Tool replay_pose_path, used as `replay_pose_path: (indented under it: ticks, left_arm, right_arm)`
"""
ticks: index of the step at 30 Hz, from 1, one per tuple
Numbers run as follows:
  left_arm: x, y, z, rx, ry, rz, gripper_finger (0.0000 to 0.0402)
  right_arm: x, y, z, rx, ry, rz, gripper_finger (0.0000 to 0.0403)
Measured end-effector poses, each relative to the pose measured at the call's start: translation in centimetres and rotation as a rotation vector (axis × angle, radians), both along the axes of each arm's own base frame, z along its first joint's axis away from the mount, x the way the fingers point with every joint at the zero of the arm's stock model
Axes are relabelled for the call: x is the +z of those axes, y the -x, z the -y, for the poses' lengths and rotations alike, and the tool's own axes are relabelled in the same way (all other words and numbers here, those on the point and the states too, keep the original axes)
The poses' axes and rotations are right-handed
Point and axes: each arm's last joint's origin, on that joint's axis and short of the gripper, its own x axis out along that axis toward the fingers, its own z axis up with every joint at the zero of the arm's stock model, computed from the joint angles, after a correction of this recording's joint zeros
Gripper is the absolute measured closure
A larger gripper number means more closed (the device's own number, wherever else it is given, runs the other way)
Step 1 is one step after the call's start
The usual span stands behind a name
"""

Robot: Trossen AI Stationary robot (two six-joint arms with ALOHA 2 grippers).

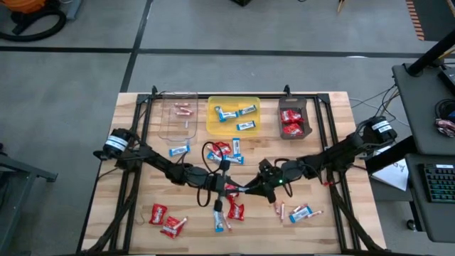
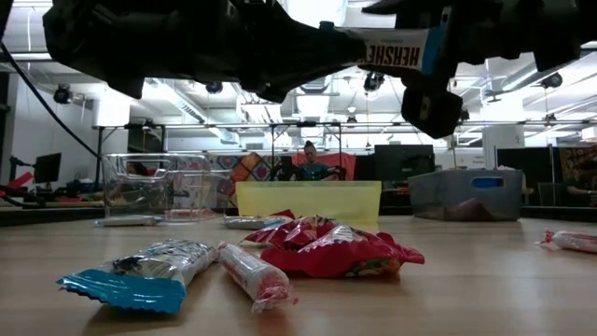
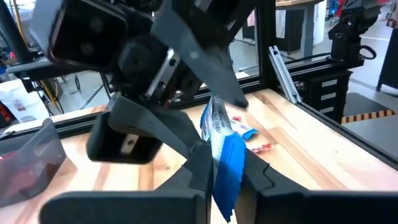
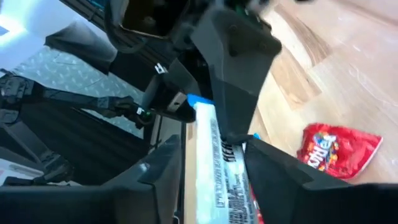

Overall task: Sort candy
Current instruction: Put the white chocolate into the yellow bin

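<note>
Right now I have both arms meeting above the middle of the worktop, in front of the yellow tray, passing a blue-and-white bar between them. My left gripper is pressed together on the bar's blue end, pinching it level; my right gripper has the other end lying between its fingers, which look spread, so I judge it is letting go. I read this as a change of grip so the right arm can carry the bar to the yellow tray, which already holds bars of that kind. Red packets fill the dark tray beside it, pinkish sticks lie in the clear tray, and loose candy sits scattered nearer me.
</note>
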Motion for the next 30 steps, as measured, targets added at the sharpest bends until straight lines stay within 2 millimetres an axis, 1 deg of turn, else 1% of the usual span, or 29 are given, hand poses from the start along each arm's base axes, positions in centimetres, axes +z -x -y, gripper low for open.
replay_pose_path:
  ticks: [5, 8, 10, 12, 15, 17, 21, 24, 26, 30]
  left_arm:
    - [-0.9, 0.6, -0.2, 0.006, 0.081, -0.055, 0.0395]
    - [-1.2, 1.1, -0.5, 0.044, 0.187, -0.066, 0.0394]
    - [-1.5, 1.5, -0.8, 0.078, 0.272, -0.066, 0.0394]
    - [-1.6, 2.0, -1.1, 0.091, 0.361, -0.041, 0.0393]
    - [-1.4, 2.8, -1.4, 0.080, 0.459, 0.028, 0.0393]
    - [-1.3, 3.5, -1.6, 0.069, 0.509, 0.072, 0.0393]
    - [-1.4, 4.3, -2.0, 0.121, 0.570, 0.115, 0.0393]
    - [-1.5, 4.4, -2.2, 0.160, 0.574, 0.124, 0.0393]
    - [-1.3, 4.2, -2.1, 0.161, 0.568, 0.137, 0.0393]
    - [-0.3, 3.4, -1.9, 0.152, 0.543, 0.181, 0.0393]
  right_arm:
    - [1.1, 0.4, 0.2, 0.009, 0.054, 0.052, 0.0186]
    - [1.8, 0.8, 0.3, 0.031, 0.168, 0.079, 0.0166]
    - [2.0, 1.2, 0.4, 0.052, 0.275, 0.086, 0.0160]
    - [2.1, 1.6, 0.5, 0.046, 0.388, 0.076, 0.0160]
    - [1.8, 2.0, 0.7, -0.038, 0.536, 0.021, 0.0166]
    - [1.7, 2.1, 0.7, -0.071, 0.599, 0.010, 0.0170]
    - [1.8, 1.8, 0.6, -0.074, 0.628, 0.041, 0.0172]
    - [2.0, 1.5, 0.5, -0.081, 0.628, 0.059, 0.0173]
    - [2.2, 1.1, 0.5, -0.091, 0.633, 0.073, 0.0175]
    - [1.7, 0.2, 0.4, -0.108, 0.661, 0.052, 0.0175]
